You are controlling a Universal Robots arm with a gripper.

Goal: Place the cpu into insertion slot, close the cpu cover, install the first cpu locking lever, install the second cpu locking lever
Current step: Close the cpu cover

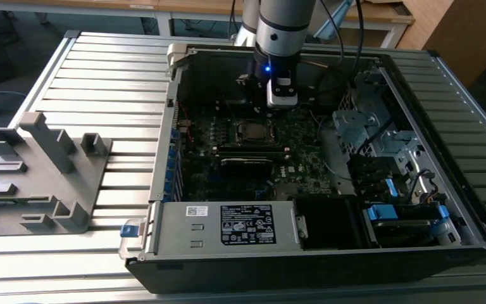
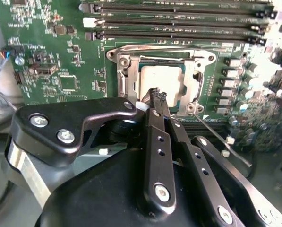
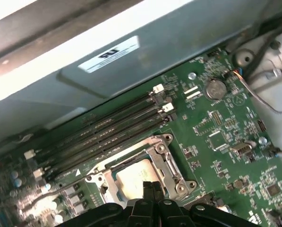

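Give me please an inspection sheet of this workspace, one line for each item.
Surface: slatted grey metal table, carrying the open black computer case.
Job's things: small flat silvery-grey square cpu sits in the socket; thin silvery metal cpu cover frame lies down around it; thin wire lever sticks out beside the socket and seems unlatched.
Clutter: grey plastic stepped fixture on the table, at the exterior view's left.
Pincer: black pincer shut, holding nothing, tips over the socket's edge.
Cables: thin wires cross the green motherboard.
Surroundings: wooden furniture behind the table.
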